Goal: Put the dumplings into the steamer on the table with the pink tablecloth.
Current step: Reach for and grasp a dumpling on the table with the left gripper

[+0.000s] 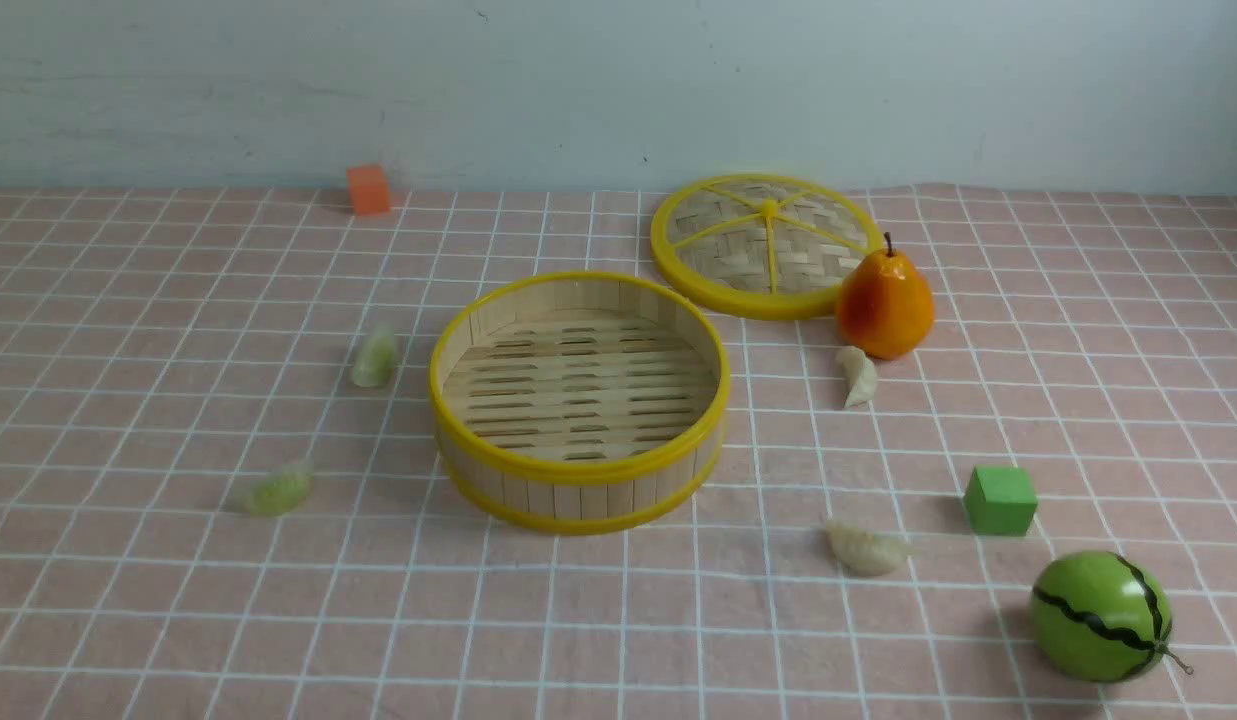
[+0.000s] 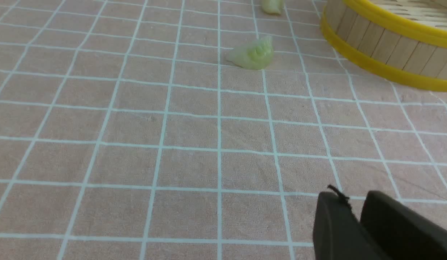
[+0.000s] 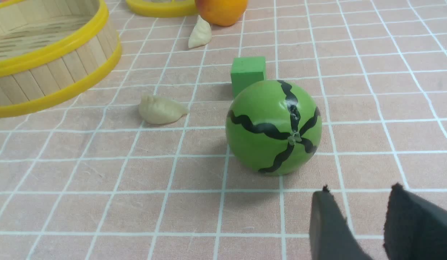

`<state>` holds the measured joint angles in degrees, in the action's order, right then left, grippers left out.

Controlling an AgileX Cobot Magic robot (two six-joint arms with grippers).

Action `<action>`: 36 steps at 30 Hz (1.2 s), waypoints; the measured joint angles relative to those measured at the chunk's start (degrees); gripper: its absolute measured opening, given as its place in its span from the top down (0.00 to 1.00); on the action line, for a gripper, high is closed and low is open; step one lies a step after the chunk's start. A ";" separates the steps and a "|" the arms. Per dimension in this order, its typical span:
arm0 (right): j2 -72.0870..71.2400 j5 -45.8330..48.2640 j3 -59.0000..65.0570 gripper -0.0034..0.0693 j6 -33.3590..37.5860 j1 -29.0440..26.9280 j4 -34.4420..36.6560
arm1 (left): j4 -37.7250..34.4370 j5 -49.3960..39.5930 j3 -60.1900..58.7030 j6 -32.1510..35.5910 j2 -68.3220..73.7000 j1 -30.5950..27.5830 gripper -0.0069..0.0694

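Observation:
The steamer (image 1: pixel 578 495) stands empty mid-table on the pink tablecloth (image 1: pixel 178 620). Two pale green dumplings (image 1: pixel 375 357) (image 1: pixel 275 490) lie to its left. Two cream dumplings (image 1: pixel 858 375) (image 1: pixel 866 548) lie to its right. Neither arm shows in the front view. In the left wrist view my left gripper (image 2: pixel 353 196) hovers over bare cloth, its tips a narrow gap apart and empty, well short of a green dumpling (image 2: pixel 254 55) and the steamer (image 2: pixel 386 47). My right gripper (image 3: pixel 359 191) is open and empty, just in front of the toy watermelon (image 3: pixel 274 126), with a cream dumpling (image 3: pixel 162 110) beyond it.
The woven yellow lid (image 1: pixel 768 245) lies flat behind the steamer, an orange pear (image 1: pixel 883 300) beside it. A green cube (image 1: pixel 1000 498) and the watermelon (image 1: pixel 1100 615) sit at the front right. An orange cube (image 1: pixel 368 190) stands at the far wall.

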<state>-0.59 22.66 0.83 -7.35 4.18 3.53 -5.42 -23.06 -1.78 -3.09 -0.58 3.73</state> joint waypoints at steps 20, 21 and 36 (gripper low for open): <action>0.00 0.00 0.00 0.62 0.00 0.00 0.00 | 0.00 0.00 0.00 0.00 0.00 0.00 0.73; 0.00 0.00 0.00 0.62 0.00 0.00 0.00 | 0.00 0.00 0.00 0.00 0.00 0.00 0.73; 0.00 -0.06 0.00 0.62 0.00 0.00 -0.91 | 2.00 2.65 0.00 0.24 0.00 0.00 0.71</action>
<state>-0.59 22.59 0.83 -7.35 4.18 2.63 -3.42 -20.41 -1.78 -2.85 -0.58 3.73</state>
